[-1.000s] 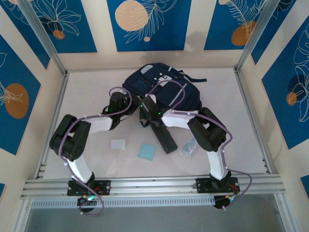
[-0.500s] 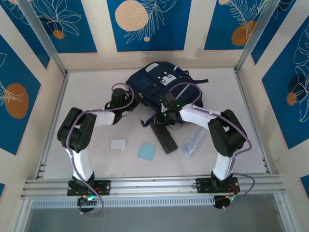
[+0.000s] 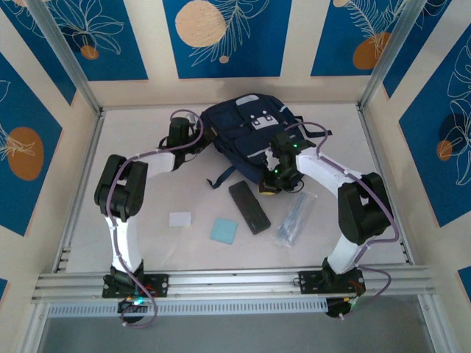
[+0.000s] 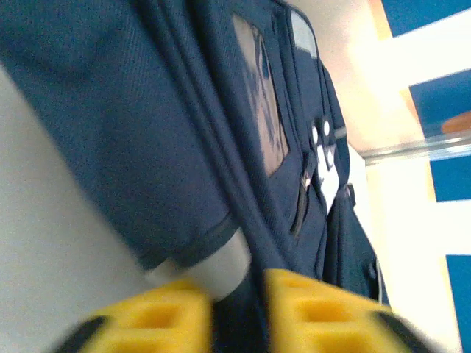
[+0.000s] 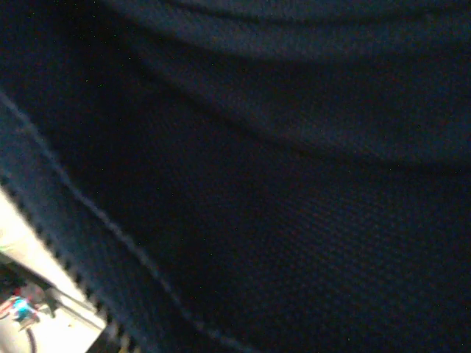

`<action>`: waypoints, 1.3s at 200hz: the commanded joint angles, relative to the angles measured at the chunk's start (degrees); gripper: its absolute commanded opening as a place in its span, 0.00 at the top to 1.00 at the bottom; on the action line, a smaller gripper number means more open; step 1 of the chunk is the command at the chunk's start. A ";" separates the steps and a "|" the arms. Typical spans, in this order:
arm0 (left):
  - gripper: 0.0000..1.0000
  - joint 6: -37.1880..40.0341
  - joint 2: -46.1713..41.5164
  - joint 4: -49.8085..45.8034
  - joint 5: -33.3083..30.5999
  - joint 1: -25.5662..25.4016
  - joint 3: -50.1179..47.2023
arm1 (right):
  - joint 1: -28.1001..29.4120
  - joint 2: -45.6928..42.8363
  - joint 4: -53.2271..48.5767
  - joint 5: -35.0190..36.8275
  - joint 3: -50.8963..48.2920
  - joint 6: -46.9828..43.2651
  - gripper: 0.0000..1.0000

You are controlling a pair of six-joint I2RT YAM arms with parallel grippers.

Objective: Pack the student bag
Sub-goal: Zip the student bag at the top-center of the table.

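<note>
Navy-blue fabric marks the student bag (image 3: 246, 129), which lies at the far middle of the white table (image 3: 147, 169), its grey stripes and light patch facing up. One dark strap (image 3: 221, 179) trails from it toward the near left.

Left gripper (image 3: 191, 143): at the bag's left edge. In the left wrist view its yellow fingertips (image 4: 147, 323) stand partly apart, with a navy fold of the bag running between them beside a pale grey edge. Whether the fingers press on that fold cannot be told.

Right gripper (image 3: 274, 184): at the bag's near right edge, jaws closed. The right wrist view is dark bag cloth seen very close, with a row of zip teeth along the lower left. Whether any cloth is pinched cannot be told.

Loose items, all nearer than the bag and apart from it:
- a long black case (image 3: 249, 207), lying at a slant near the middle;
- a light blue square (image 3: 224, 231), just left of the case's near end;
- a small white card (image 3: 179, 218), further left;
- a clear packet (image 3: 293, 219) of thin sticks, right of the case, near the right gripper.
</note>
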 commanded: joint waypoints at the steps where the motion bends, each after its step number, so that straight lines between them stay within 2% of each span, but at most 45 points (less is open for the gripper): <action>1: 0.29 4.08 0.15 -6.64 1.16 2.34 4.02 | 0.04 0.30 0.18 -12.99 4.54 1.85 1.00; 13: 0.14 1.47 -1.40 -5.26 3.58 2.24 1.17 | 0.59 3.08 4.70 -18.25 8.12 4.60 1.00; 23: 0.11 -1.65 -3.50 -1.76 4.70 2.03 -3.09 | 1.13 5.76 7.38 -21.59 11.65 6.48 1.00; 71: 0.10 -14.14 -12.92 11.58 4.60 -0.42 -19.88 | 5.72 16.91 6.96 -24.14 28.48 8.92 1.00; 94: 0.10 -20.20 -12.69 20.19 2.91 -1.12 -22.85 | 8.01 18.01 9.97 -25.83 29.27 11.71 1.00; 134: 0.13 -22.52 -9.16 24.66 1.66 -2.95 -19.17 | 12.25 16.96 13.41 -26.85 25.59 15.15 1.00; 142: 0.18 -22.56 -8.28 24.91 2.20 -3.51 -18.03 | 12.74 16.50 13.55 -26.68 24.71 15.25 1.00; 149: 0.28 -22.46 -7.34 25.55 2.92 -3.96 -17.22 | 12.96 15.84 13.51 -26.61 24.01 15.26 1.00; 154: 0.38 -22.47 -6.67 26.15 3.34 -4.19 -16.80 | 13.06 15.48 13.28 -26.61 23.59 15.06 1.00; 170: 0.85 -22.91 -5.06 28.13 4.44 -4.27 -17.01 | 12.67 14.19 8.49 -25.40 23.17 12.34 1.00; 176: 0.99 -22.65 -4.71 28.26 4.73 -4.07 -17.35 | 12.41 13.79 5.47 -24.71 23.17 10.63 1.00; 197: 1.00 -19.76 -4.75 25.55 6.34 -2.37 -18.14 | 11.30 11.62 -6.01 -20.24 21.69 4.61 1.00; 220: 1.00 -14.73 -5.46 20.82 8.20 0.21 -17.85 | 9.75 7.60 -14.00 -16.06 16.37 0.40 1.00; 260: 1.00 -4.20 -5.47 8.97 11.40 3.30 -12.17 | 5.88 3.53 -24.85 1.95 10.85 -4.14 1.00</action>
